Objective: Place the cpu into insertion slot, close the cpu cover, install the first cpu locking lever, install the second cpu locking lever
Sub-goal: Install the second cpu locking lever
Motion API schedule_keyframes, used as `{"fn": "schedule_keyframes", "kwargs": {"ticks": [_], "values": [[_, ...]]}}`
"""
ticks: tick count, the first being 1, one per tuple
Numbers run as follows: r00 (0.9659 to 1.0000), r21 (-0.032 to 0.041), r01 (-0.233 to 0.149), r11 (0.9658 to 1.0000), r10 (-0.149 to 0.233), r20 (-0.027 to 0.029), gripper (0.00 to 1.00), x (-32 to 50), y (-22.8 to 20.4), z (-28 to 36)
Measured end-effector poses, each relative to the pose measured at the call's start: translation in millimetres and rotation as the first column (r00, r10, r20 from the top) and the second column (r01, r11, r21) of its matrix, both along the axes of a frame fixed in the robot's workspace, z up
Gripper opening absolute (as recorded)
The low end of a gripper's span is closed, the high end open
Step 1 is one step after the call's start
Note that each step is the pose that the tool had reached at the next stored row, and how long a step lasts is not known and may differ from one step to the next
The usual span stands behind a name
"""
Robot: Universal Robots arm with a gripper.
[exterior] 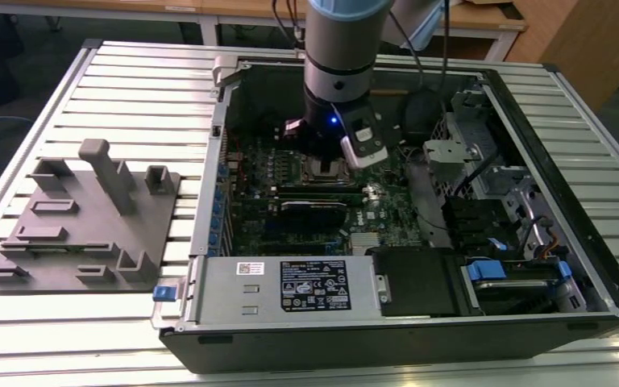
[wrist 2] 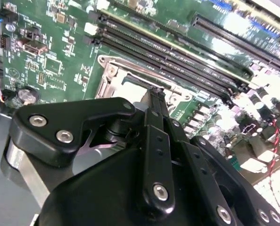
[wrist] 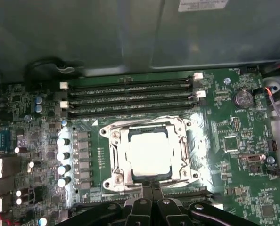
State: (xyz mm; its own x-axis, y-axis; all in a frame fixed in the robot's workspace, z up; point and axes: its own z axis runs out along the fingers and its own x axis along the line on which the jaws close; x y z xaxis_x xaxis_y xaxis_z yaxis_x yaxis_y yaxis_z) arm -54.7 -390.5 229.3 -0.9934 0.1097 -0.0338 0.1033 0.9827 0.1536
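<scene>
First wrist view: we see the cpu (wrist: 150, 154) sitting flat in the slot (wrist: 112, 155), silver top showing through the window of the cover (wrist: 149, 126), which lies down over it. Our gripper (wrist: 152, 188) hovers at the slot's edge, on the side away from the memory slots (wrist: 130, 96), fingers pressed together on nothing. We judge the cover thin, stiff and springy; the cpu light, rigid and fragile underneath, best touched by its edges. In the exterior view the arm (exterior: 337, 72) reaches into the case (exterior: 396, 330) over the slot.
</scene>
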Motion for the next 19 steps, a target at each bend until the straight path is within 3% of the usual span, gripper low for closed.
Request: {"fn": "schedule_keyframes", "kwargs": {"ticks": [5,7,12,19], "values": [[1.0,-0.0353,0.0,0.9994,0.0,0.0,0.11,0.0,13.2,-1.0],[1.0,-0.0441,0.0,0.999,0.0,0.0,0.11,0.0,17.9,-1.5],[1.0,-0.0506,0.0,0.9987,0.0,0.0,0.11,2.3,23.1,-2.1],[1.0,-0.0527,0.001,0.9986,-0.001,0.0,0.11,7.0,27.8,-3.2]]}}
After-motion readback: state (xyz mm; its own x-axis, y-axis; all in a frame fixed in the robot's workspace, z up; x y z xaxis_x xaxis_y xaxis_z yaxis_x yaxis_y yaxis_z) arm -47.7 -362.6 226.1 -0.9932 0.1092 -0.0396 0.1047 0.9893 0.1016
